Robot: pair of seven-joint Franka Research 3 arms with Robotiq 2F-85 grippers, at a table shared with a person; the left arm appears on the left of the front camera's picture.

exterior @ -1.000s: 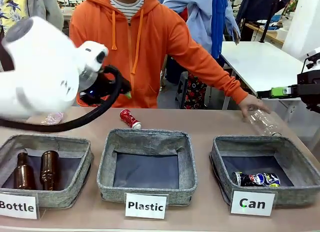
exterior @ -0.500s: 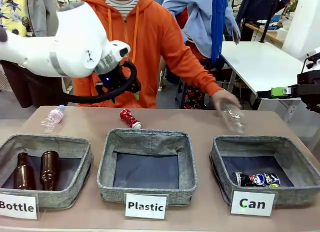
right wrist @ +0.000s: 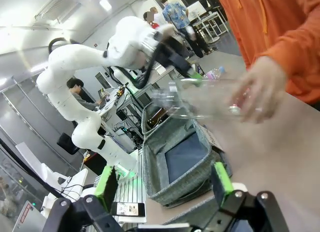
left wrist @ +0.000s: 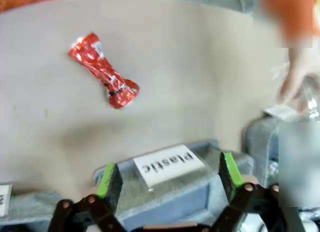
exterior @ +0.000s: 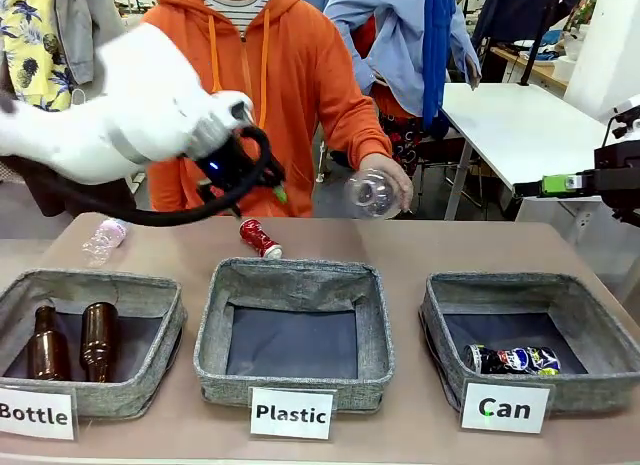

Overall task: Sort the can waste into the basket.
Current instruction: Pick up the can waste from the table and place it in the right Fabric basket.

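The red crushed can (exterior: 260, 237) lies on the table behind the middle basket; in the left wrist view the red can (left wrist: 102, 70) is ahead of the fingers and to the left. My left gripper (exterior: 262, 193) hovers open above the table, short of the red can, fingers (left wrist: 109, 179) wide apart with nothing between them. The dark printed can (exterior: 513, 360) lies inside the grey "Can" basket (exterior: 530, 281) at the right. My right gripper (exterior: 552, 185) waits at the far right edge, off the table, open and empty (right wrist: 164, 184).
A person in an orange hoodie holds a clear plastic bottle (exterior: 372, 193) in the air above the table's far edge. The "Plastic" basket (exterior: 296, 275) stands in the middle. The "Bottle" basket (exterior: 90, 283) holds two brown bottles. A clear bottle (exterior: 103, 239) lies far left.
My left arm has swung so its gripper sits a little lower, still short of the red can. The person's hand lifted the clear bottle off the table's right side and carried it left to the middle.
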